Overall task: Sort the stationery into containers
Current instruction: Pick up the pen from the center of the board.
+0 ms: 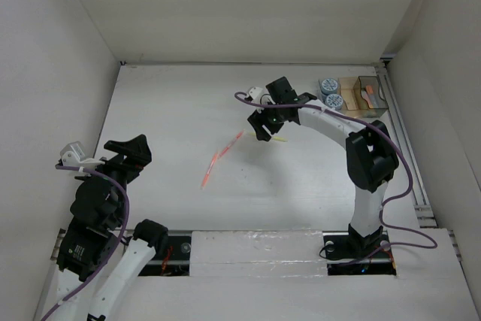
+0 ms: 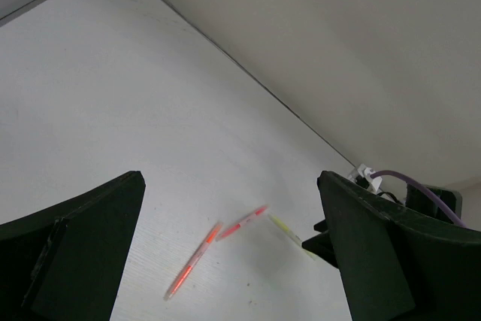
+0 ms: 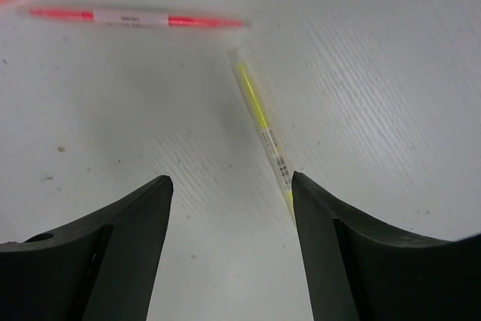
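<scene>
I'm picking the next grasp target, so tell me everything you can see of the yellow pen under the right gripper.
The yellow pen is slim, a clear plastic-looking barrel with a yellow core and a small printed white label. It lies flat on the white table, its far end just short of the red pen. The open right gripper hovers over its near end.
</scene>
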